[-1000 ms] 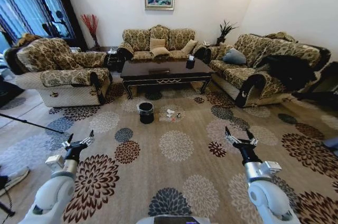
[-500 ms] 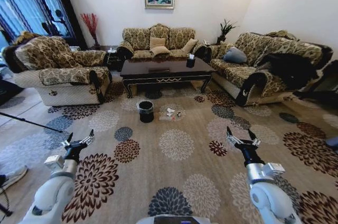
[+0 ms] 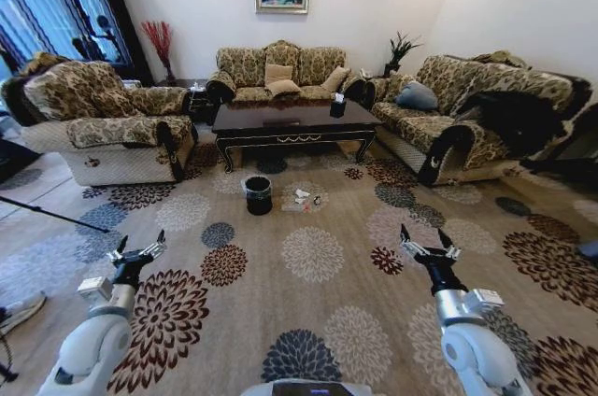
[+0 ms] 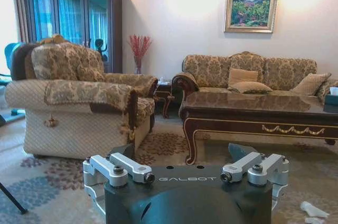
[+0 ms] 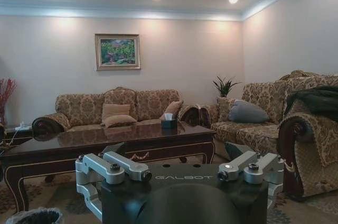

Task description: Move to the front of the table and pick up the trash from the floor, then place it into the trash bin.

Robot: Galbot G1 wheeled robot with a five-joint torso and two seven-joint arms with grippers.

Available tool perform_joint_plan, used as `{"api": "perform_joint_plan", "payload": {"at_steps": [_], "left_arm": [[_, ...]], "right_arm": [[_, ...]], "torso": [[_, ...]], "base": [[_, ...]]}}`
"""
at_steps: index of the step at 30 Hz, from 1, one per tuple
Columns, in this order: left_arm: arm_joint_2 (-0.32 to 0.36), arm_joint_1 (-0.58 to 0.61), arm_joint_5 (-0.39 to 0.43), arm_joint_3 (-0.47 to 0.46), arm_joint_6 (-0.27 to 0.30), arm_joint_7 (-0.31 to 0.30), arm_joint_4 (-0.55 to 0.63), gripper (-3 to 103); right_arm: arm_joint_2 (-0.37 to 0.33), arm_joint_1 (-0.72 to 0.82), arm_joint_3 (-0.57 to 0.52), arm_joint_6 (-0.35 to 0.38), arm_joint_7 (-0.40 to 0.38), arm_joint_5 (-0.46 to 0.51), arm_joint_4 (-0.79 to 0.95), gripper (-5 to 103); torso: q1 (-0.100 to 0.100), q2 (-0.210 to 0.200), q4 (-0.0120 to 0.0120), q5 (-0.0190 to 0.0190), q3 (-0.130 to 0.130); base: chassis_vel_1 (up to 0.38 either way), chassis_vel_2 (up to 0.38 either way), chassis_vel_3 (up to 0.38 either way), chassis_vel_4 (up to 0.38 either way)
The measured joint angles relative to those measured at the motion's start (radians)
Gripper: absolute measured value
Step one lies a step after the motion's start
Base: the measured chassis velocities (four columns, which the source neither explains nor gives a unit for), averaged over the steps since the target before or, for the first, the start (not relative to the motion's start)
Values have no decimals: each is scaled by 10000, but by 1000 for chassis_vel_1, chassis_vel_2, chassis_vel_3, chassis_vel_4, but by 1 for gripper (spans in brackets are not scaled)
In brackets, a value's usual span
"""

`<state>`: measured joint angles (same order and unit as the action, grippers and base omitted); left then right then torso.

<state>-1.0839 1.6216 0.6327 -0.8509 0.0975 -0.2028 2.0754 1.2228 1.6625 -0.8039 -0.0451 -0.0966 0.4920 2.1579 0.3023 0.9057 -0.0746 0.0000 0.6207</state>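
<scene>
The dark glossy table [image 3: 290, 123] stands in the middle of the sofa group, also seen as the table [image 4: 264, 121] and the table [image 5: 105, 145]. On the carpet in front of it stands the small black trash bin [image 3: 258, 195] with its liner over the rim. Just right of the bin lies the trash [image 3: 301, 200], white paper scraps with a small clear piece among them. One scrap [image 4: 312, 211] shows beside the left wrist. My left gripper [image 3: 137, 251] and right gripper [image 3: 422, 245] are held low and forward, both open and empty, well short of the trash.
An armchair [image 3: 103, 120] stands at the left, a sofa [image 3: 280, 74] behind the table, and another sofa [image 3: 467, 111] at the right. A thin dark rod [image 3: 56, 217] crosses the floor at the far left. Flowered carpet [image 3: 313, 256] lies between me and the bin.
The whole head view has shifted slightly, so the camera has moved a little relative to the room. Both arms keep the same pose and the trash and bin have not moved.
</scene>
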Motion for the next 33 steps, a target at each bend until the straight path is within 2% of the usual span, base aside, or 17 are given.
{"api": "perform_joint_plan", "payload": {"at_steps": [18,24,33], "left_arm": [[-42,125,-63,61,24,36,20,100],[-249,235,138,196,224,-39,198,100],[-84,5,505,73,291,-66,35,100]], "right_arm": [[59,-43,198,21,-58,74,-97,100],[55,-217,257,22,-48,118,-400,100],[111,-227,526,37,-36,-10,-455,100]], "torso": [[-350,-803,1,0,-451],[-474,-1085,2,1,-610],[-633,-1472,0,0,-840]], "base": [[0,0,0,0],[0,0,0,0],[0,0,0,0]]}}
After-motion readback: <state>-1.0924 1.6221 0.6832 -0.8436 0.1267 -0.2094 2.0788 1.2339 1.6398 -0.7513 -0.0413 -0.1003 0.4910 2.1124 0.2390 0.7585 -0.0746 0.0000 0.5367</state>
